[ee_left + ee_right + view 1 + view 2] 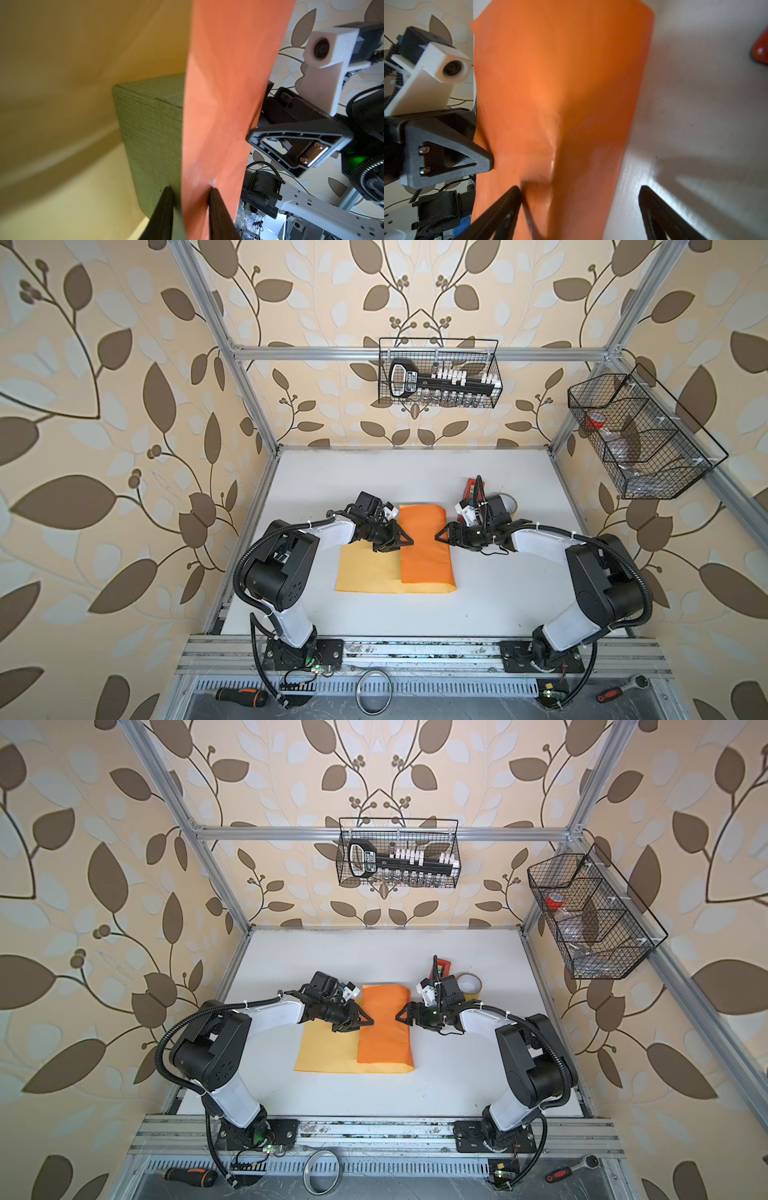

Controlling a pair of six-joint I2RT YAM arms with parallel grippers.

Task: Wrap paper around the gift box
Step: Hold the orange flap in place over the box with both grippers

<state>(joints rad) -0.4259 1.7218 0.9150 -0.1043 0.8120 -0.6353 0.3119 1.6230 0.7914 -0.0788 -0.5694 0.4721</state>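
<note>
Left end effector (410,542) clamping the paper (424,564), right end effector (437,538) apart: we are folding over the box (149,135) ahead; tan half probably next.

A white tabletop (374,472) stands within beige wallpaper (104,448) patterned with brown leaves. Right of the table's middle lies a red tape dispenser (441,966), with a yellow tape roll (469,986) just beside it. Above the table's far edge hangs a wire basket (465,352) holding a black tool rack (440,383). A second wire basket (648,472) hangs above its right edge. Before the table's near edge lie a black-and-orange screwdriver (242,696), a thin ring (358,692) and a red-handled ratchet (621,691).
</note>
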